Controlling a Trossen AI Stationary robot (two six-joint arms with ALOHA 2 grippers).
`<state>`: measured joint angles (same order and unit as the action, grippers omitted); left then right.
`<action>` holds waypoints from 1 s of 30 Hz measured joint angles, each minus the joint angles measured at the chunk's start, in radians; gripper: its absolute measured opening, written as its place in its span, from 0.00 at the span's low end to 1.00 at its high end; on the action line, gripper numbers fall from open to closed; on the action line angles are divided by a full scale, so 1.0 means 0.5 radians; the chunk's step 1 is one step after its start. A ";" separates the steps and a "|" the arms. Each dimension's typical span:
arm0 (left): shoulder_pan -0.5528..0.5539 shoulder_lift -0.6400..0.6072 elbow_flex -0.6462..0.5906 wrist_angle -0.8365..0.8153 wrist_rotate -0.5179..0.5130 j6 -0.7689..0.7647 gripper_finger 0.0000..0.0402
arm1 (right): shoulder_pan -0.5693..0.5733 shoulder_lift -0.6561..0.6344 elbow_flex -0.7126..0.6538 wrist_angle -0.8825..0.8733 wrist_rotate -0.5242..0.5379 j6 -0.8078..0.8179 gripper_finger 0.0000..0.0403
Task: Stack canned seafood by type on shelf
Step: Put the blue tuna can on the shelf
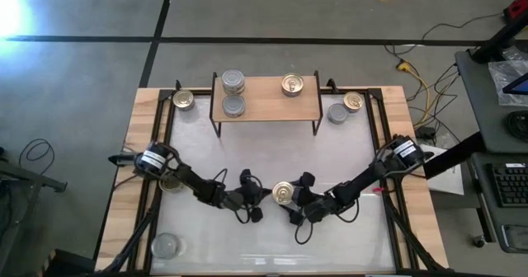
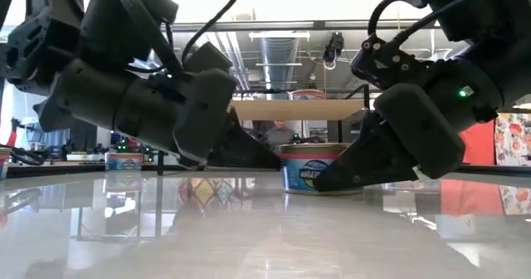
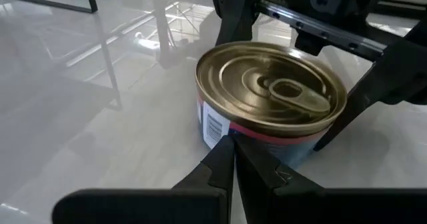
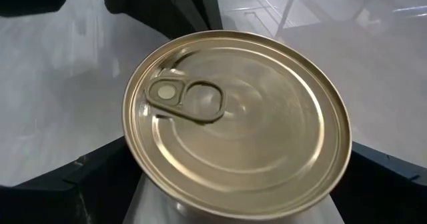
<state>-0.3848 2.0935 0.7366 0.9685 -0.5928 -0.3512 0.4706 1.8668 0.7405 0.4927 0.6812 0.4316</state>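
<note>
The right gripper [image 1: 299, 201], fingers wide apart, is straddling a gold-topped can [image 1: 283, 194] on the surface, with the left gripper [image 1: 257, 196] pinched together just beside it; the can looks stiff, smooth, probably slippery, best gripped across its side wall.

Can [image 1: 283, 194] between both grippers at table front, shelf [image 1: 266, 98] behind (three cans on it, apparently), others beside it.

My white surface [image 1: 247, 157] carries the wooden shelf [image 1: 266, 98]; on the shelf, two silver-topped cans [image 1: 233, 82] at one end, a gold-topped can [image 1: 292, 84] apart. A gold tin [image 1: 283, 194] sits well in front of the shelf.
</note>
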 joint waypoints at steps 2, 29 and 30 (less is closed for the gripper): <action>0.003 0.025 0.018 -0.001 0.001 0.004 0.00 | -0.004 0.000 -0.002 0.001 0.001 -0.008 0.99; 0.095 0.012 -0.044 0.001 0.078 0.103 0.00 | -0.169 -0.124 0.077 -0.066 -0.206 0.012 0.93; 0.094 -0.015 -0.063 0.016 0.076 0.102 0.00 | -0.173 -0.169 0.079 -0.118 -0.237 0.010 0.93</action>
<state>-0.3377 2.0860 0.7049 0.9766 -0.5546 -0.3005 0.3839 1.7822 0.7799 0.4336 0.5628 0.4364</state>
